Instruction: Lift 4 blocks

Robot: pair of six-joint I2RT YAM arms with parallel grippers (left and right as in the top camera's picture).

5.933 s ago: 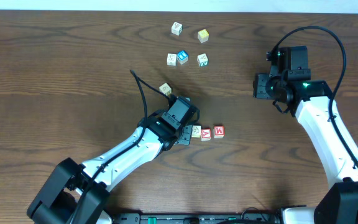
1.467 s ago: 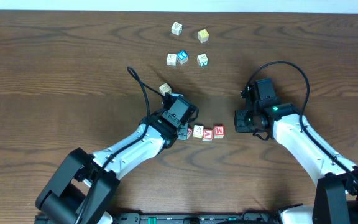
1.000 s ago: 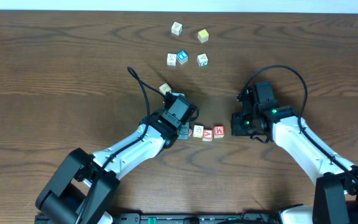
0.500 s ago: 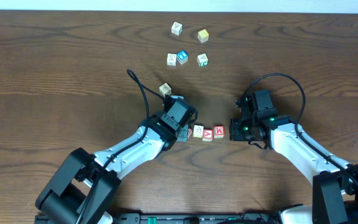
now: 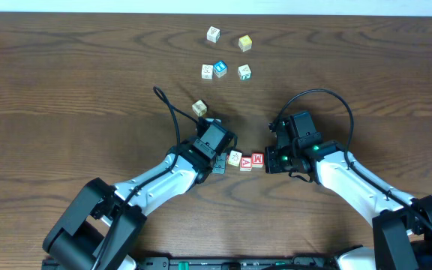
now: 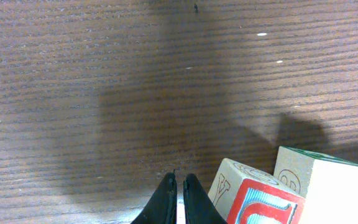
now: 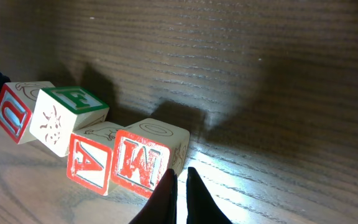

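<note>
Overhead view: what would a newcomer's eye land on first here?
The short row of blocks in the middle of the view stands out first, flanked at one end by the shut left gripper and at the other by the shut right gripper. Beyond it, loose cubes lie scattered toward the far edge.

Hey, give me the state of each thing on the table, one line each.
Left gripper: shut, empty, at the row's D end.
Right gripper: shut, empty, against the red M block.
Row of four wooden alphabet blocks: end to end between the grippers, slightly kinked.
Six loose wooden blocks: scattered apart, untouched.
</note>
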